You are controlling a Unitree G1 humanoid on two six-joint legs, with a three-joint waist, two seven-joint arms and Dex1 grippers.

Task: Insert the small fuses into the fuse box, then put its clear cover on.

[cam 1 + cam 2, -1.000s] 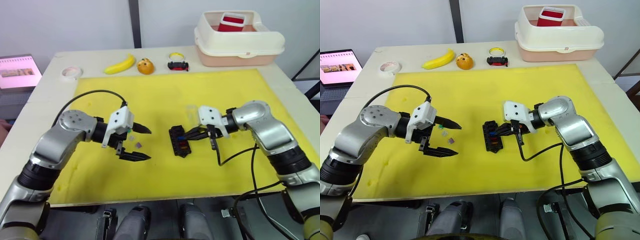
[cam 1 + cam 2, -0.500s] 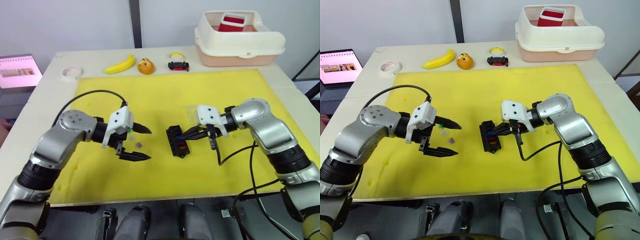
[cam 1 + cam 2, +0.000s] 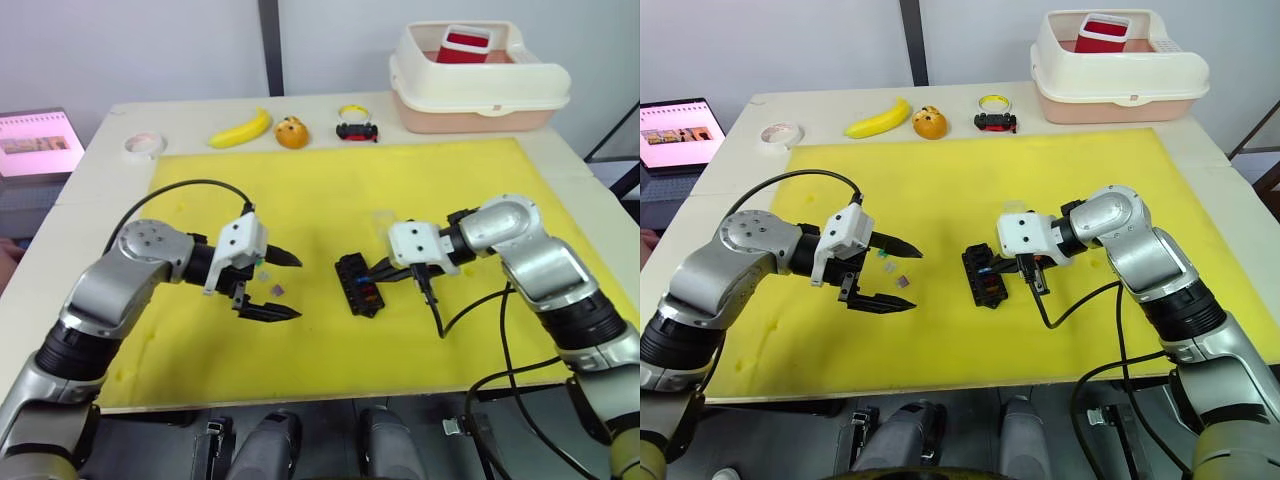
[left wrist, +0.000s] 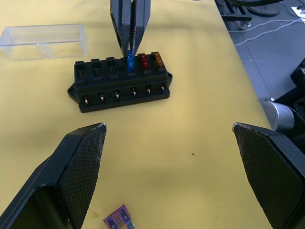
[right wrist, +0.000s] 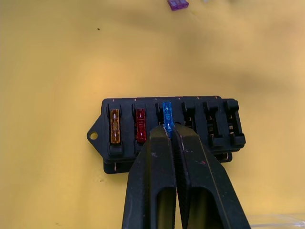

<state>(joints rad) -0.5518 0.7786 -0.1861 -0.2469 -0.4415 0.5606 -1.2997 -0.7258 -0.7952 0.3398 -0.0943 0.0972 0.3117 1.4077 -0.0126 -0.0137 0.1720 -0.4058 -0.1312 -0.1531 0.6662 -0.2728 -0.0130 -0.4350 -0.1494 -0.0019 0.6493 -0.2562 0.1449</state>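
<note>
The black fuse box (image 3: pixel 358 284) lies mid-mat. An orange fuse (image 5: pixel 115 125) and a red fuse (image 5: pixel 140 125) sit in its end slots. My right gripper (image 5: pixel 169 129) is shut on a blue fuse (image 5: pixel 167 114) that stands in the third slot beside them. My left gripper (image 3: pixel 297 287) hovers open to the box's left, above a loose purple fuse (image 4: pixel 119 222) and a small teal one (image 3: pixel 887 265). The clear cover (image 4: pixel 45 41) lies on the mat just behind the box.
The yellow mat (image 3: pixel 460 190) covers most of the table. Along the back edge are a tape roll (image 3: pixel 144 146), a banana (image 3: pixel 242 128), an orange toy (image 3: pixel 290 132), a toy car (image 3: pixel 357 131) and a cream tub (image 3: pixel 478 80). A laptop (image 3: pixel 35 143) sits at far left.
My right gripper has turned slightly at the box with the blue fuse, and the box has shifted a little on the mat. The left arm has not moved.
</note>
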